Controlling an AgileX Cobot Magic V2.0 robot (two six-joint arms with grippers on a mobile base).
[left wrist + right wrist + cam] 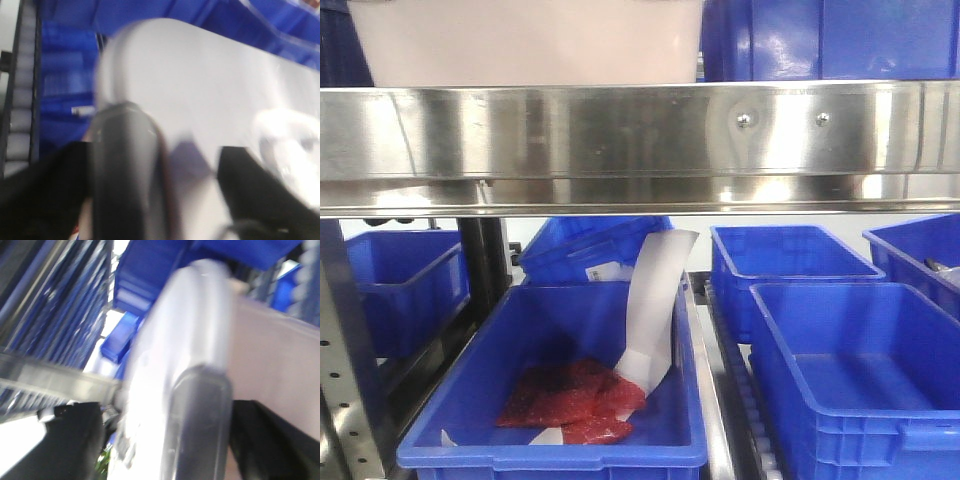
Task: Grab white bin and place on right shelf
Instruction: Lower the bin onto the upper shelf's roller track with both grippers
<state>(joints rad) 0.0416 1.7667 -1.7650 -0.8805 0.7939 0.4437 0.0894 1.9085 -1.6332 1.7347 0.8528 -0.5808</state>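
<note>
The white bin [530, 40] sits at the top left, its base on the upper shelf [620, 140], a shiny steel rail with two screw heads. In the left wrist view my left gripper [155, 160] straddles the bin's end. The grey handle [125, 165] lies against the left finger, and the white lid [200, 75] stretches away. My right gripper [167, 410] clamps the other end, with the lid edge and grey handle [202, 415] between its black fingers and the pinkish wall [270, 350] beside them. Both wrist views are blurred. Neither gripper shows in the front view.
A blue bin [820, 40] stands on the shelf right of the white one. Below, a blue bin [560, 400] holds red packets and a white paper strip [655, 300]. More blue bins [850, 380] sit to the right and behind. A perforated upright [345, 380] stands at the left.
</note>
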